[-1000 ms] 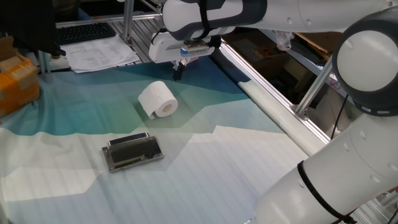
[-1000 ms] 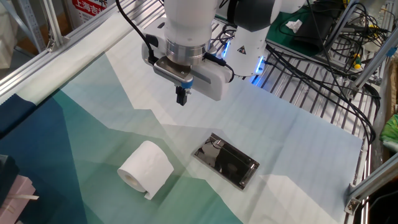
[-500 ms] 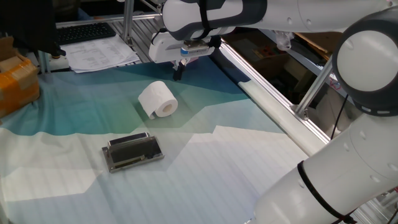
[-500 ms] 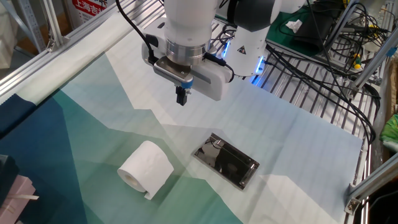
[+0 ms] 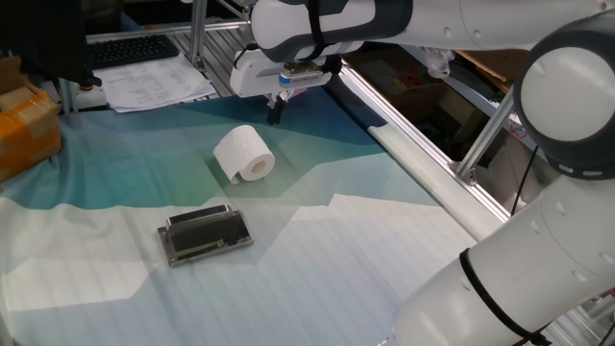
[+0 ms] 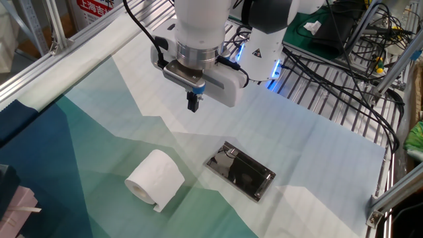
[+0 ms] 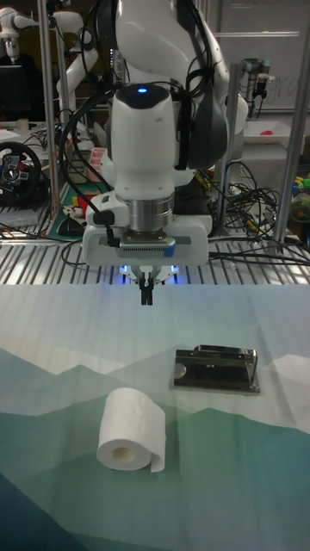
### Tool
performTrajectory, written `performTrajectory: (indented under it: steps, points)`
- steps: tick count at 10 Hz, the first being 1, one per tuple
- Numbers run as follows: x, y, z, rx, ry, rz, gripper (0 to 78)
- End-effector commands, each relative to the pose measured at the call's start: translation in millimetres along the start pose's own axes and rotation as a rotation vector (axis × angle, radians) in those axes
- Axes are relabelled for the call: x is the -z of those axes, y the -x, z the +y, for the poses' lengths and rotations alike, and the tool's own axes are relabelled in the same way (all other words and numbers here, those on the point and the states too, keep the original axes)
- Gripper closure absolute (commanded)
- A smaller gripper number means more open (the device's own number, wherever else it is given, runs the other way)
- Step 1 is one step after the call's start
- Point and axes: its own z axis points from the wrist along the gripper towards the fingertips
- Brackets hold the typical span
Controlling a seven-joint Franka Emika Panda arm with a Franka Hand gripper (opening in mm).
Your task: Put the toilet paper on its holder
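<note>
The toilet paper (image 5: 245, 152) (image 6: 155, 178) (image 7: 131, 429) is a white roll lying on its side on the cloth, hollow core showing, a short tail loose beside it. The holder (image 5: 205, 234) (image 6: 240, 170) (image 7: 214, 369) is a flat silver-rimmed plate with a dark centre, lying flat a little way from the roll. My gripper (image 5: 275, 111) (image 6: 193, 103) (image 7: 147, 294) hangs in the air above the cloth, behind the roll and apart from both things. Its two dark fingers are pressed together with nothing between them.
A cloth printed with teal and white mountain shapes (image 5: 317, 250) covers the table. Papers and a keyboard (image 5: 144, 72) lie beyond the far edge, an orange box (image 5: 24, 130) stands at the left. Aluminium rails (image 5: 432, 178) border the table, and cables (image 6: 344, 79) hang behind it.
</note>
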Motion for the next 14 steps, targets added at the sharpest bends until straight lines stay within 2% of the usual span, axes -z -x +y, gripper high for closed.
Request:
performTrajectory:
  steps: [1,2,7,14]
  points:
    - [0.0,0.0,0.0,-0.299,0.109,0.036,77.6]
    - [0.0,0.0,0.0,-0.292,0.074,0.032,77.6]
    - [0.2,1.5,0.1,-0.296,0.073,0.034,77.6]
    - [-1.2,33.1,-0.7,-0.249,0.062,0.022,77.6]
